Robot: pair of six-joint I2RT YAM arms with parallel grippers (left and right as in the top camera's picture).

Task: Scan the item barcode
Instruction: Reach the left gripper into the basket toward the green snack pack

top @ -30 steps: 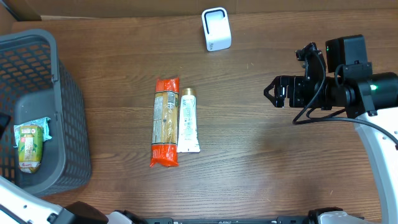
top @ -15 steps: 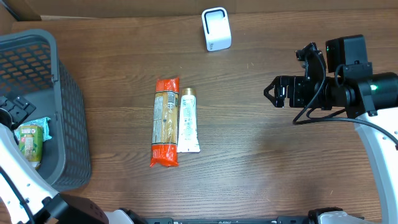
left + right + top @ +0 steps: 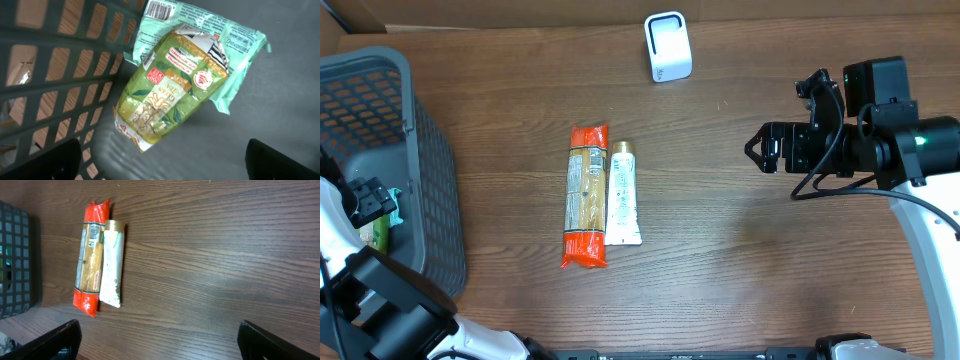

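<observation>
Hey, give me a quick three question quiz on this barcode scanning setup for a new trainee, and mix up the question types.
1. True or false: the white tube lies beside the orange packet on the table.
2. Where is the green tea pouch? A: in the basket. B: on the table beside the white tube. C: on top of the orange packet.
3. Fill in the blank: the left gripper hovers over the basket with its jaws ____.

Key: 1 true; 2 A; 3 open.
</observation>
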